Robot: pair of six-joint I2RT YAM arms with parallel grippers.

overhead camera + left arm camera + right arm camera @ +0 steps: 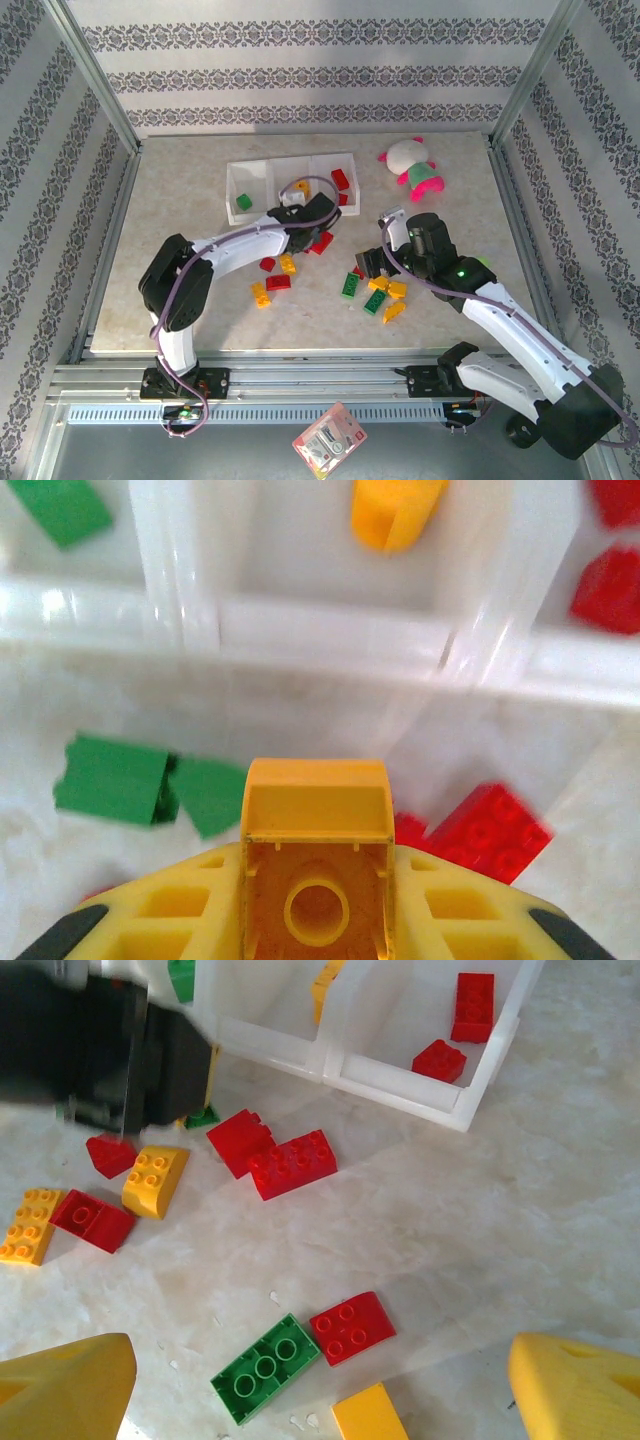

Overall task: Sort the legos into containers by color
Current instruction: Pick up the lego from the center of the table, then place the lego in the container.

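left gripper (317,885) is pinching a yellow lego (317,800), tray (330,640) right ahead of its fingertips; right gripper (320,1385) spread wide, green lego (265,1368) and red lego (352,1327) lying loose between its fingers

No readable text; print on the red-and-white packet (330,437) is too small

Left end effector (316,900) is pinched nearly closed, right end effector (320,1385) spread wide.
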